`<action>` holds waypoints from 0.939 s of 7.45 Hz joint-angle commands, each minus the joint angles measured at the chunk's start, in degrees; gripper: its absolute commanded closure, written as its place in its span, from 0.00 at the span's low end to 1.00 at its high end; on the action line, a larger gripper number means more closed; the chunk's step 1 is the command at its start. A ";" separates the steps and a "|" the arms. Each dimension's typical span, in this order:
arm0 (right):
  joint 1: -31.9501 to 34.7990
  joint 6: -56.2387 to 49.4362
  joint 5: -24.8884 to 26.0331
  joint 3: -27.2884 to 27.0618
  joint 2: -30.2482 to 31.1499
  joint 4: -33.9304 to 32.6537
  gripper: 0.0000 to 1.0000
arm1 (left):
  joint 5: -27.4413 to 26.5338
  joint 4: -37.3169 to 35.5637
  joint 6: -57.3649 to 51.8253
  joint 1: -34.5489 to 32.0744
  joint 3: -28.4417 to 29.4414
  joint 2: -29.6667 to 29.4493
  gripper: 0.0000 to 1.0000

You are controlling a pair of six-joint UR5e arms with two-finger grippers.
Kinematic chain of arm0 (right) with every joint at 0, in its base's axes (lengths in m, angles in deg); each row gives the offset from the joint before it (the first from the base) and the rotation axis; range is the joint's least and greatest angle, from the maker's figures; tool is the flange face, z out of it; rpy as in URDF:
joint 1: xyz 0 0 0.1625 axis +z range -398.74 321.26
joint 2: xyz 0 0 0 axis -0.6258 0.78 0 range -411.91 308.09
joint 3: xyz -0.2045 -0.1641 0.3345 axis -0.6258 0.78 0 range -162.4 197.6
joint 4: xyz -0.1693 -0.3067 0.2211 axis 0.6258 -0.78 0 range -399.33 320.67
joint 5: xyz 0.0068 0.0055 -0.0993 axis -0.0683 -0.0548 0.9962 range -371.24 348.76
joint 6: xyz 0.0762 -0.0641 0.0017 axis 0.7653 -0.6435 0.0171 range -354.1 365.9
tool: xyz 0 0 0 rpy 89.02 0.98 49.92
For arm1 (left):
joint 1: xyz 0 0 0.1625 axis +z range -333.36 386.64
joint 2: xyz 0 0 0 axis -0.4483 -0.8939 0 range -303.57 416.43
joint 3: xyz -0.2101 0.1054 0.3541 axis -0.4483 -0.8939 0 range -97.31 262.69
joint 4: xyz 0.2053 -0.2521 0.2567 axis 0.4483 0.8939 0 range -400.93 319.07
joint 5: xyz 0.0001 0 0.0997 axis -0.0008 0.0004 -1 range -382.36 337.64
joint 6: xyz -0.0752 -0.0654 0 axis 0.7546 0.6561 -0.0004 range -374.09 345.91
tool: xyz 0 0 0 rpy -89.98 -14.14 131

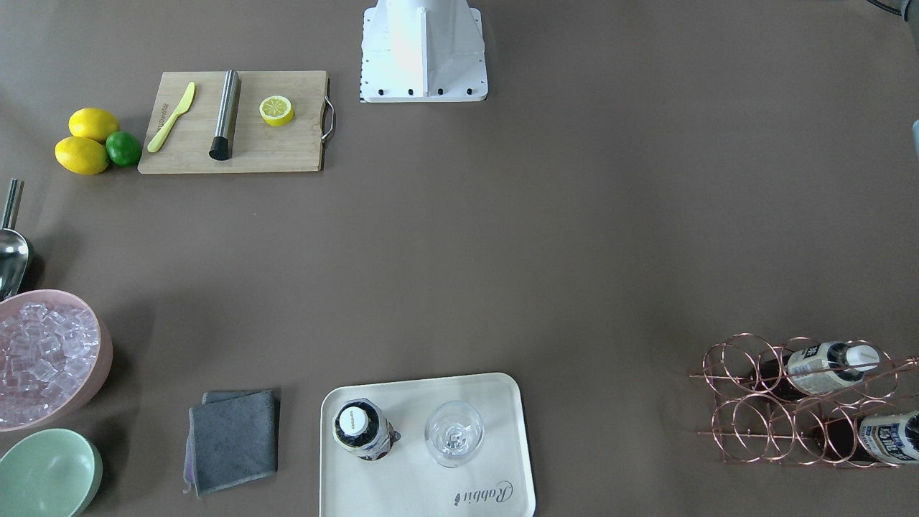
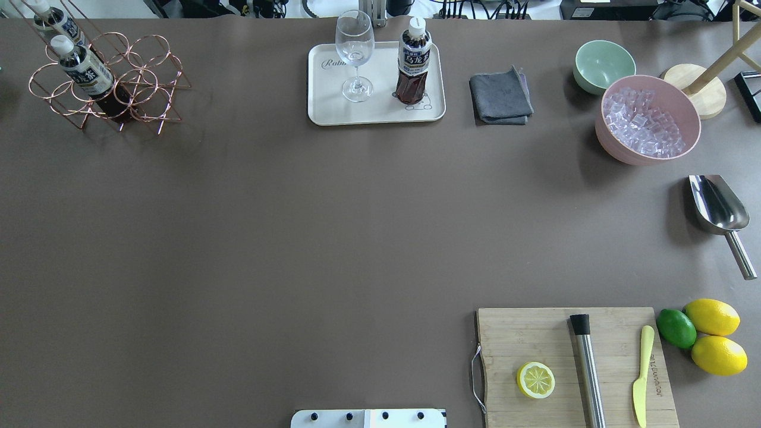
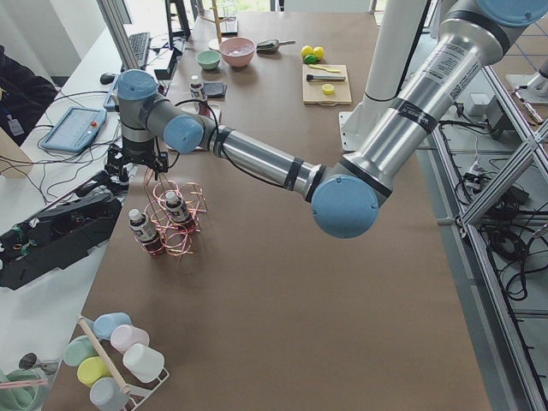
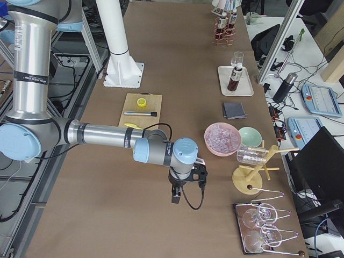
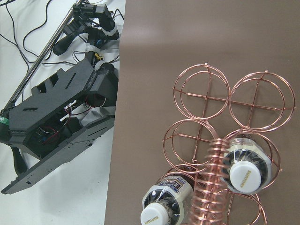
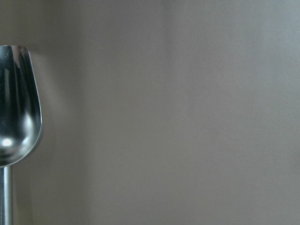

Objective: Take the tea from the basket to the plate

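One tea bottle (image 2: 413,68) stands upright on the cream plate (image 2: 333,114), next to a stemmed glass (image 2: 355,53). Two more tea bottles (image 2: 86,74) (image 2: 50,21) sit in the copper wire basket (image 2: 148,65) at the far left corner. The left wrist view looks down on the basket (image 5: 201,93) and both white caps (image 5: 243,171). My left gripper (image 3: 137,171) hangs just above the basket, seen only in the exterior left view; it is open. My right gripper (image 4: 176,198) hovers over bare table near the scoop; it is open.
A grey cloth (image 2: 500,96), green bowl (image 2: 603,64), pink bowl of ice (image 2: 648,119) and metal scoop (image 2: 719,211) lie at the right. A cutting board (image 2: 574,362) holds a lemon half, knife and steel rod; lemons and a lime (image 2: 675,328) lie beside it.
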 commanded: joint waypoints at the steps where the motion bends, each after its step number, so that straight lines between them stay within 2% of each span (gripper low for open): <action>1: 0.90 5.99 -2.97 -0.29 -0.73 0.23 0.00 | 4.64 -0.42 16.07 -1.41 -11.87 8.49 0.02; 2: 0.91 9.61 -2.90 -0.73 -2.39 0.23 0.00 | 5.51 -3.12 22.40 -1.77 -19.33 13.41 0.02; 3: 0.91 9.82 -2.81 -0.47 -2.67 0.23 0.00 | 5.78 -7.06 28.30 -4.56 -23.84 16.16 0.02; 4: 0.99 9.83 -2.81 -0.65 -2.67 0.23 0.00 | 8.83 -11.19 34.53 -6.41 -25.37 16.44 0.02; 5: 0.99 9.83 -2.55 -0.65 -2.85 0.23 0.00 | 14.86 -17.93 40.69 -7.04 -24.69 17.23 0.02; 7: 0.99 9.74 -2.64 -0.56 -2.85 0.23 0.00 | 15.37 -20.99 44.79 -6.70 -24.42 20.21 0.02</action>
